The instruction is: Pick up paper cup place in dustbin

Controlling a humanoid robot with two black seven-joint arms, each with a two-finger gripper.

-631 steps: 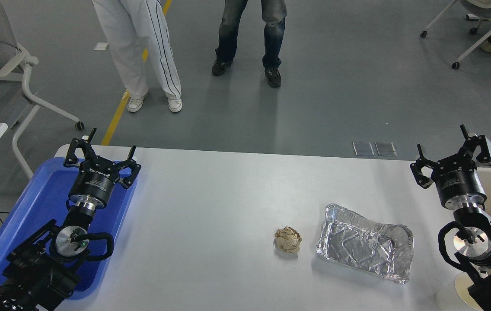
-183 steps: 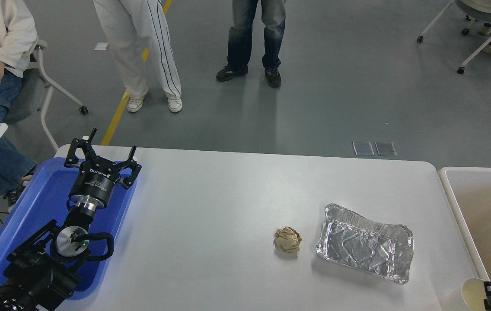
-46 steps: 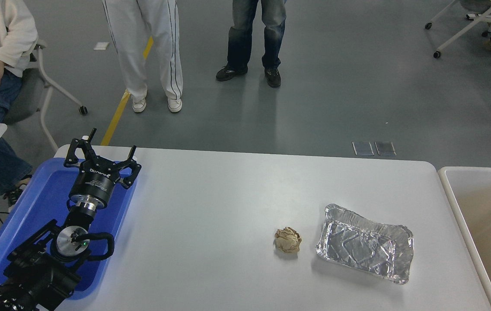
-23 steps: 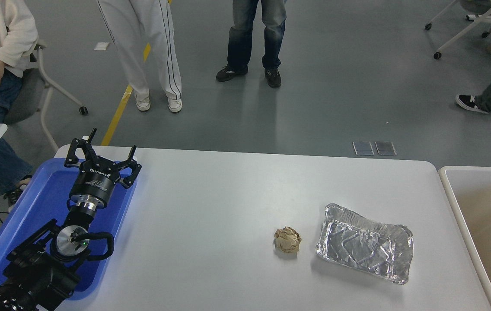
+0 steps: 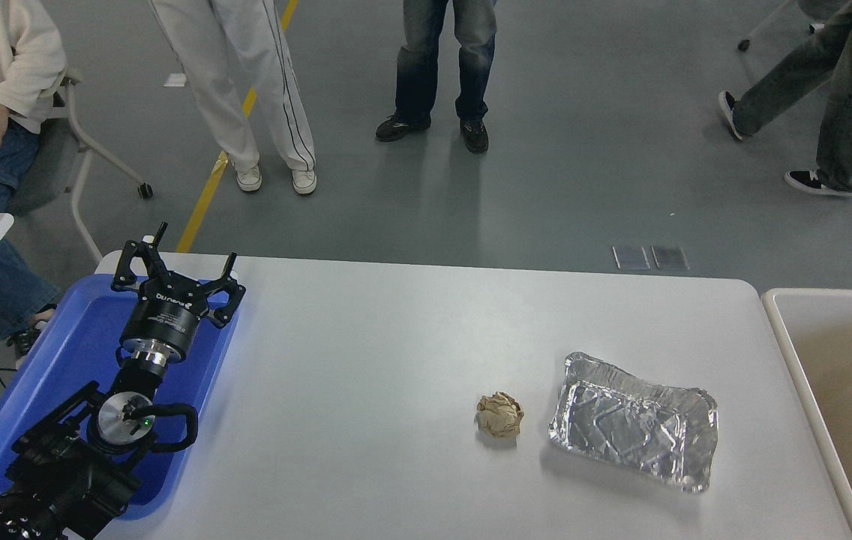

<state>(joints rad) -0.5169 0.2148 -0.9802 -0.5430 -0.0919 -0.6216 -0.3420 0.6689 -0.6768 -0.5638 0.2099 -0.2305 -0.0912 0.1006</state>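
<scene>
The paper cup is out of view. The dustbin (image 5: 775, 322) stands off the table's right end; its off-white rim and beige inside show at the right edge. My left gripper (image 5: 175, 271) is open and empty, parked over the blue tray (image 5: 36, 390) at the lower left. My right arm and gripper are out of the picture.
A crumpled brown paper ball (image 5: 500, 415) lies at the table's front middle, with a silver foil tray (image 5: 634, 421) just right of it. People stand beyond the far edge, one sits at the upper left, and one walks at the upper right.
On the table nothing has moved over the last second. A person has walked into view at the upper right.
</scene>
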